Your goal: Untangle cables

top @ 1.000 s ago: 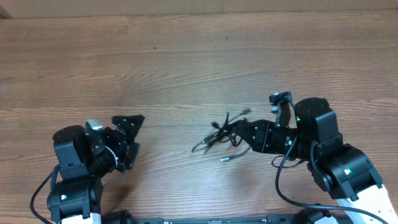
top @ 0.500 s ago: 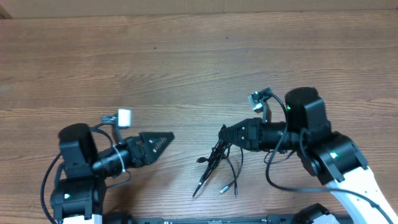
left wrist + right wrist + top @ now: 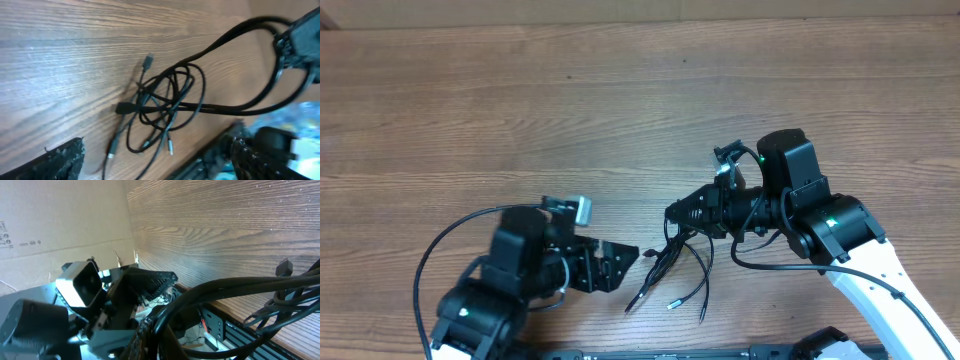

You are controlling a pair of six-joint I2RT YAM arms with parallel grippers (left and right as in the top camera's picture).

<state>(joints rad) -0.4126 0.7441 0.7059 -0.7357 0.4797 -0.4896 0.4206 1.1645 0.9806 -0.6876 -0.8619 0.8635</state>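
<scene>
Wooden worktop (image 3: 620, 100), near edge: right gripper (image 3: 678, 215) clamps the cables (image 3: 675, 265); steer your wide-open left gripper (image 3: 625, 266) onto one loose plug end (image 3: 672, 303).

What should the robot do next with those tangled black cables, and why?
Probably ease the left jaws forward and close them on one loose plug end. The right jaws are shut on one side of the cables, while several ends hang above the table. The left jaws are open and empty, close to those ends, so gripping one might let the arms pull the tangle apart.
</scene>
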